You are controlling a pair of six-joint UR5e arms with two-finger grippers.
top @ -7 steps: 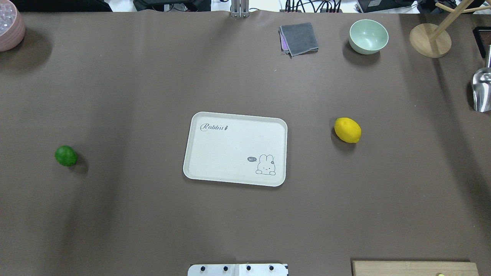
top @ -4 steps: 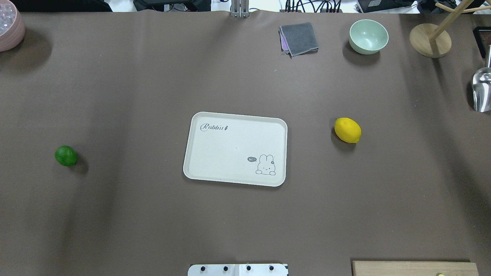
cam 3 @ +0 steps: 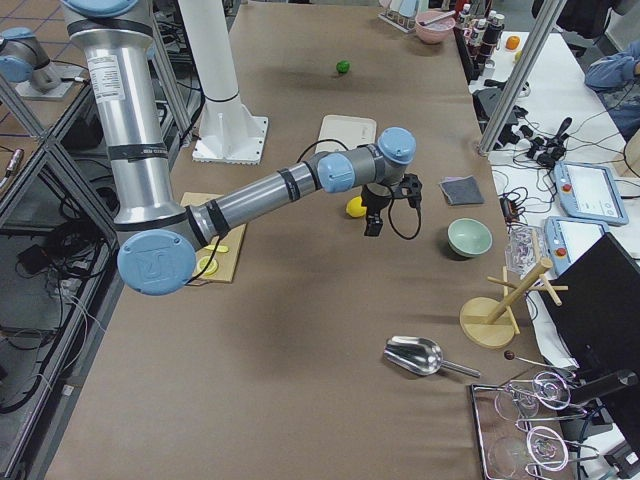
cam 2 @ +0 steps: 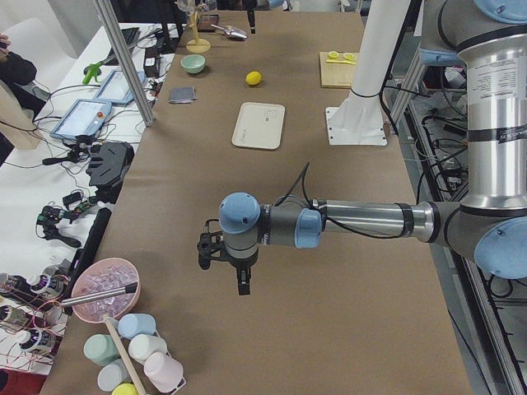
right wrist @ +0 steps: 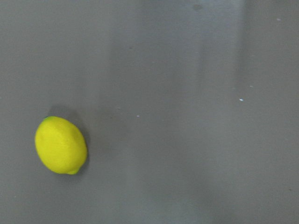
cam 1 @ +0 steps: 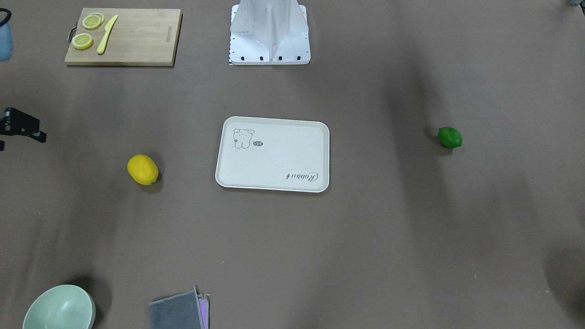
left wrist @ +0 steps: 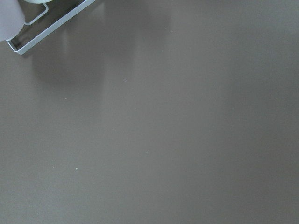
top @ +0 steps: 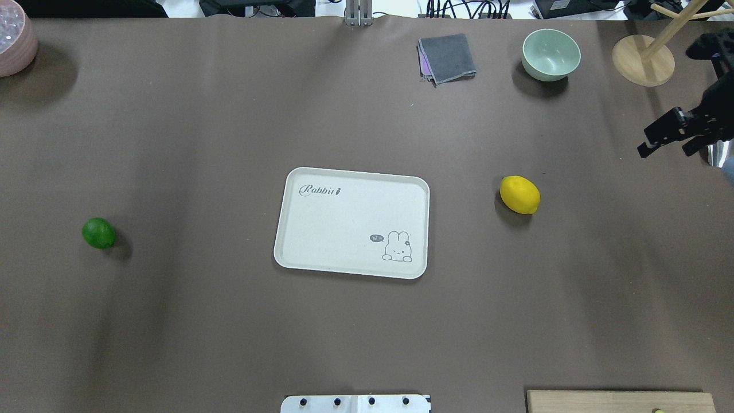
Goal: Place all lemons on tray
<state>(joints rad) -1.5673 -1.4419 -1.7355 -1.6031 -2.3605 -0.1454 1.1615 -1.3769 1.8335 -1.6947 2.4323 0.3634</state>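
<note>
The yellow lemon (top: 519, 195) lies on the brown table right of the tray (top: 344, 223); it also shows in the right wrist view (right wrist: 60, 145). The green lemon (top: 98, 233) lies far left of the tray. The cream tray holds nothing. My right gripper (top: 665, 150) hovers at the table's right edge, beyond the yellow lemon, its fingers apart and empty. My left gripper (cam 2: 241, 286) shows only in the exterior left view, above bare table far from the green lemon; I cannot tell whether it is open or shut.
A wooden cutting board (cam 1: 132, 36) with lemon slices and a knife sits near the robot base (cam 1: 269, 36). At the far edge stand a green bowl (top: 550, 54), a grey cloth (top: 447, 57), a wooden stand (top: 642, 60) and a pink bowl (top: 14, 40).
My right gripper has come into the overhead view at the right edge, over the metal scoop. The lemons and tray have not moved.
</note>
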